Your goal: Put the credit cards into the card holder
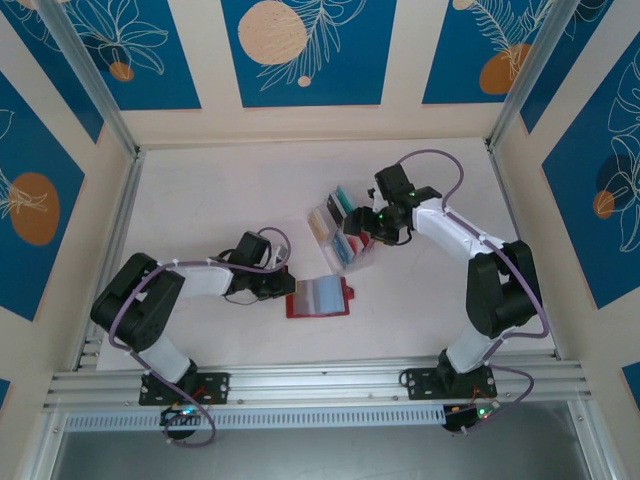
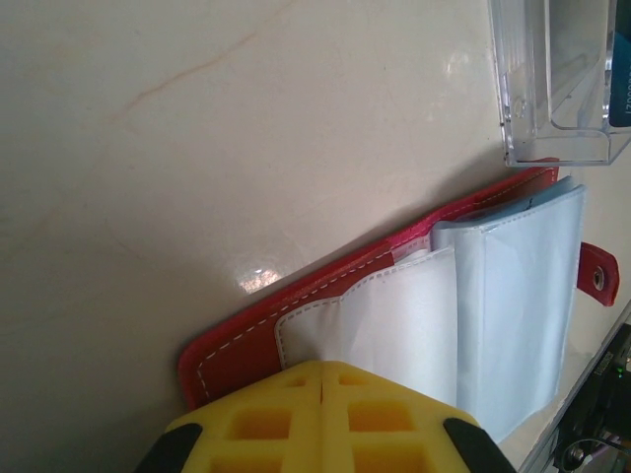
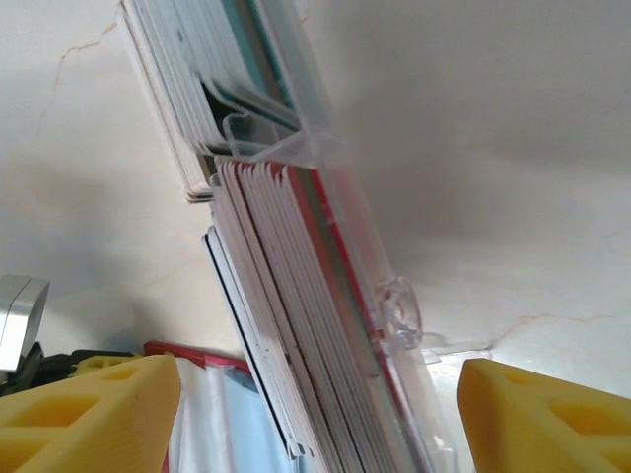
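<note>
At the left edge of the card holder (image 1: 320,297), which lies open on the pale table (image 1: 200,200), the left gripper (image 1: 287,288) comes in low from the left. From the left wrist, its 2 yellow fingers (image 2: 256,424) are pressed together with no gap, over the near edge of the card holder (image 2: 296,325), right at a white inner sleeve (image 2: 394,325); whether a leaf is caught between them cannot be told. To the right of that sleeve, clear sleeves (image 2: 513,296) fan across the red cover, and a snap tab (image 2: 598,276) sticks out at its right side. Just beyond the card holder's far right corner stands a clear plastic rack (image 1: 345,235), still holding the credit cards (image 1: 347,247) on edge in 2 groups. Farther right of the card holder, the right gripper (image 1: 370,238) is at the rack. From the right wrist, its fingers (image 3: 89,404) are spread wide, flanking the credit cards (image 3: 286,325) and the rack (image 3: 394,315) without touching them.
</note>
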You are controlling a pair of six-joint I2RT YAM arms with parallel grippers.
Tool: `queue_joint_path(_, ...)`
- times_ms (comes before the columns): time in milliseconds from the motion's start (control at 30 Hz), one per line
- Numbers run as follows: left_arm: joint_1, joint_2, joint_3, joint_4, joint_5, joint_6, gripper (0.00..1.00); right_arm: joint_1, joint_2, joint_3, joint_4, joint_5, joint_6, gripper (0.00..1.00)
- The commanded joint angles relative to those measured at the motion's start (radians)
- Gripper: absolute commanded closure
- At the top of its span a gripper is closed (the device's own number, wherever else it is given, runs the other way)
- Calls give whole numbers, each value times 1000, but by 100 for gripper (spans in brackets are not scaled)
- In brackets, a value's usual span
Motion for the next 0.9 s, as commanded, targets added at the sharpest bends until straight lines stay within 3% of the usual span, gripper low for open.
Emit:
queue_joint_path(0,-6,47,-25,-50,-70,20,96,12,-43,55,-57,64,-25,26)
queue_joint_path(867,-6,40,-39,-33,-65,10,96,-5,-8,89,-43,-96,-54,36)
